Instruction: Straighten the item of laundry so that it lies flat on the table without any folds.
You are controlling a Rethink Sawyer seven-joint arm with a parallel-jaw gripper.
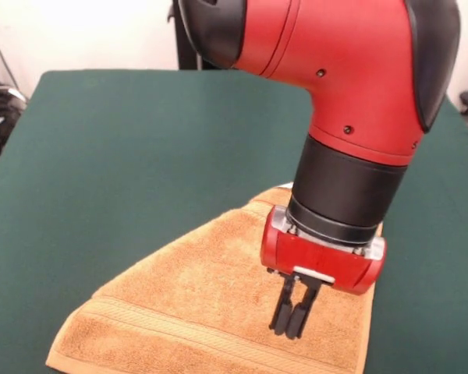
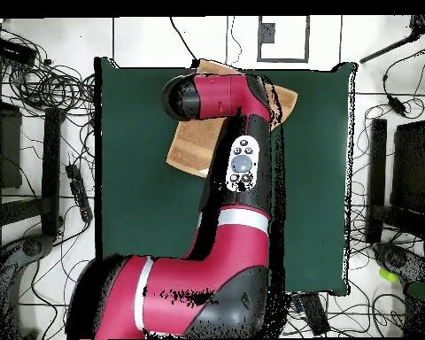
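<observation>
Towel (image 1: 210,304) nearly spread; gripper (image 1: 290,326) poised just above it, jaws clenched on nothing.
It lies at the 6 o'clock edge of the green counter (image 1: 140,140) in the front view, mostly flat; the arm hides its far part. Cables clutter the floor (image 2: 39,106) around.

Dark green table (image 1: 125,156) under an orange-tan towel (image 1: 195,304)
</observation>
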